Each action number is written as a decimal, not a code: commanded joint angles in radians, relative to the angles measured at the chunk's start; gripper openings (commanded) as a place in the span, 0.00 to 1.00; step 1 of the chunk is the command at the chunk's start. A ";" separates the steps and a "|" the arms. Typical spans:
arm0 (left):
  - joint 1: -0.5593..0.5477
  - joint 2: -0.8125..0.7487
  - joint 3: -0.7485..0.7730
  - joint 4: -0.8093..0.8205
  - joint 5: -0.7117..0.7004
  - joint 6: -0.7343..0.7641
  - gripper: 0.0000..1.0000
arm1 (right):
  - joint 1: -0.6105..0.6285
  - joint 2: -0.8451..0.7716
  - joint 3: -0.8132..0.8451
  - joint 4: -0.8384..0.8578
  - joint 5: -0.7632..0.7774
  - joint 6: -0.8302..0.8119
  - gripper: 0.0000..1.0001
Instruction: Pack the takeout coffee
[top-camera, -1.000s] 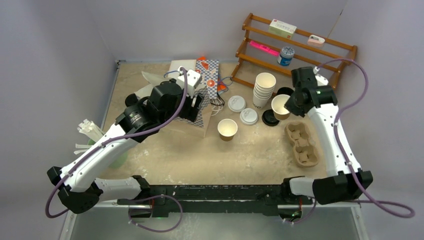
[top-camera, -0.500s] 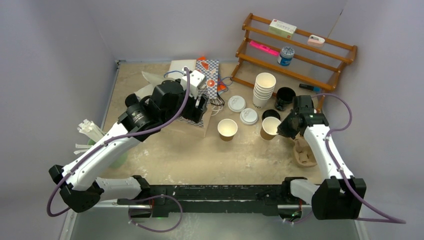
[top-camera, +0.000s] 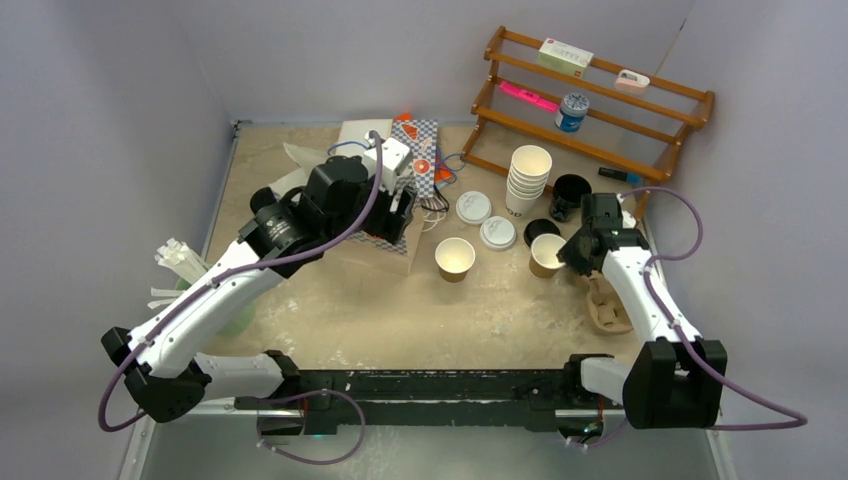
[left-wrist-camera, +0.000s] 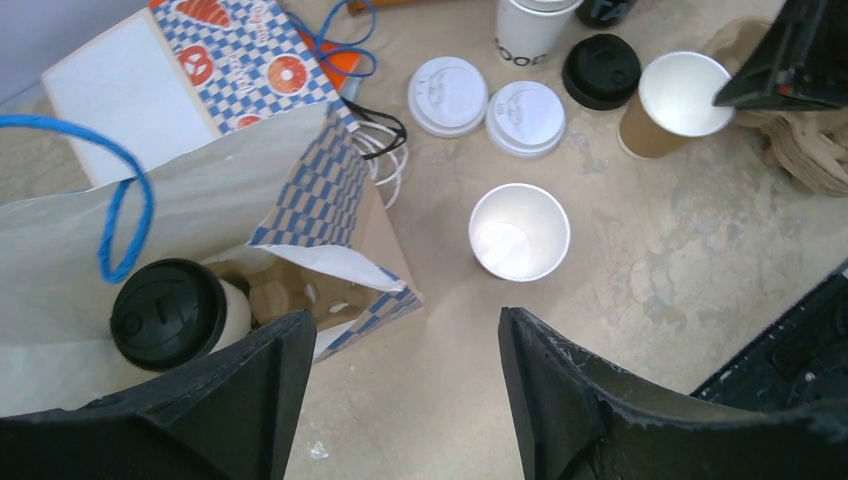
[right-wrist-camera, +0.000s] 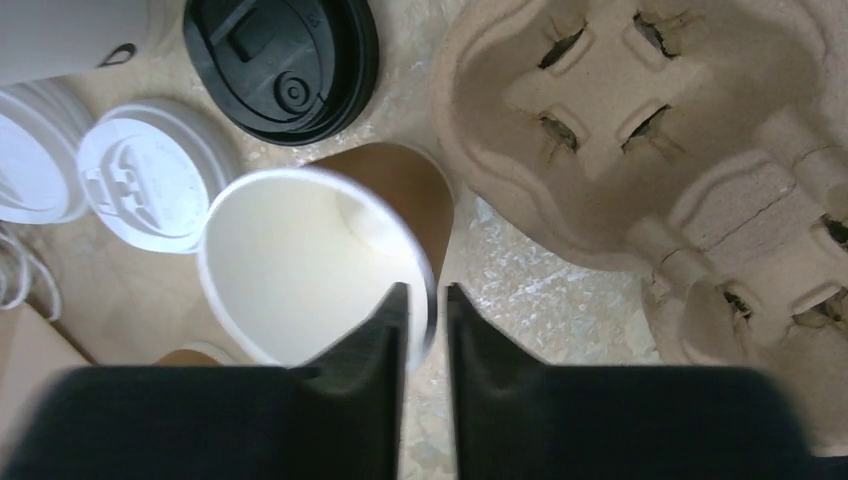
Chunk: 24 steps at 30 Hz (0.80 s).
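Note:
A takeout coffee (left-wrist-camera: 168, 313), a pale cup with a black sip lid, stands inside the open paper bag (left-wrist-camera: 200, 190). My left gripper (left-wrist-camera: 405, 325) is open and empty above the bag's mouth, and it also shows in the top view (top-camera: 396, 205). My right gripper (right-wrist-camera: 425, 292) is just opening on the rim of a lidless brown paper cup (right-wrist-camera: 300, 260), one finger inside and one outside. That cup (top-camera: 546, 253) sits low by the table, left of the pulp cup carrier (top-camera: 606, 300). A loose black lid (right-wrist-camera: 282, 62) lies just beyond it.
A second lidless cup (top-camera: 455, 257) stands mid-table. Two white lids (top-camera: 473, 207) (top-camera: 497, 232), a stack of white cups (top-camera: 527, 178) and a black cup (top-camera: 570, 195) lie behind. A wooden rack (top-camera: 590, 95) stands at the back right and straws (top-camera: 175, 260) lie at the left.
My right arm has pulled back and lowered the brown cup from beside the cup stack to the table left of the carrier. The left arm has barely moved.

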 joint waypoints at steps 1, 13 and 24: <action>0.035 -0.003 0.078 -0.059 -0.133 -0.051 0.71 | -0.002 0.006 0.005 -0.022 0.056 0.010 0.35; 0.233 -0.013 0.281 -0.293 -0.591 -0.105 0.85 | 0.000 -0.087 0.258 -0.183 0.035 -0.083 0.67; 0.775 0.184 0.492 -0.163 -0.295 -0.262 0.89 | 0.126 -0.008 0.500 -0.245 0.020 -0.164 0.68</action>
